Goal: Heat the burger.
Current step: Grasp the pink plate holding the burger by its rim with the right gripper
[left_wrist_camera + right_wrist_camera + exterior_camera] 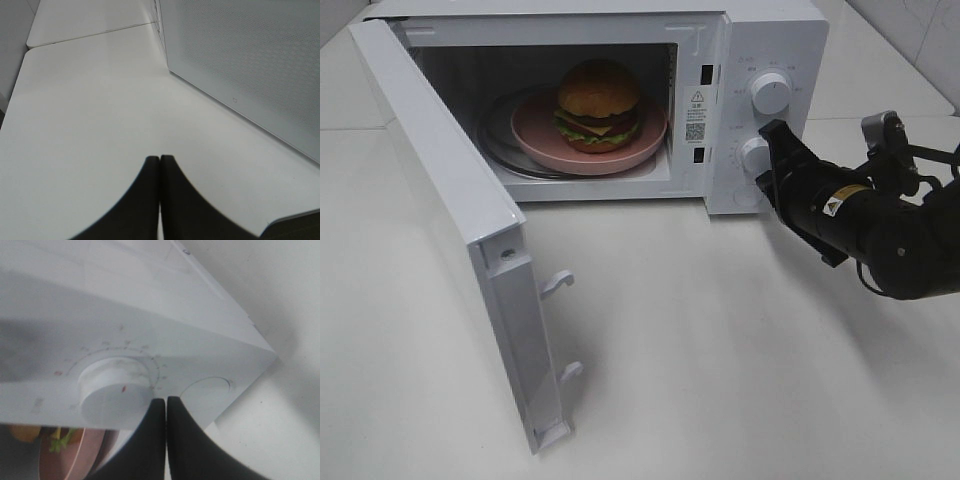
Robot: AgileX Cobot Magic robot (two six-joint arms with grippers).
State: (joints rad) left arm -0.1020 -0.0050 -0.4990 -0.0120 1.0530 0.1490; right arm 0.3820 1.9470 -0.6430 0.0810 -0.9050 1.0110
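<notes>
The burger (599,104), with a golden-brown bun, lettuce and cheese, sits on a round pink plate (535,134) inside the white microwave (770,40). The microwave's door (460,200) stands wide open to the left. My right gripper (769,130) is shut and empty, its tips right at the lower knob (754,155) on the control panel. In the right wrist view the shut gripper (165,400) is just beside that knob (115,390), with a bit of the burger (55,437) showing. My left gripper (160,159) is shut and empty over the bare table, outside the high view.
The open door's outer perforated face (250,65) stands close to my left gripper. Two latch hooks (558,283) stick out of the door's edge. An upper knob (771,92) sits above the lower one. White table (720,350) lies in front of the microwave.
</notes>
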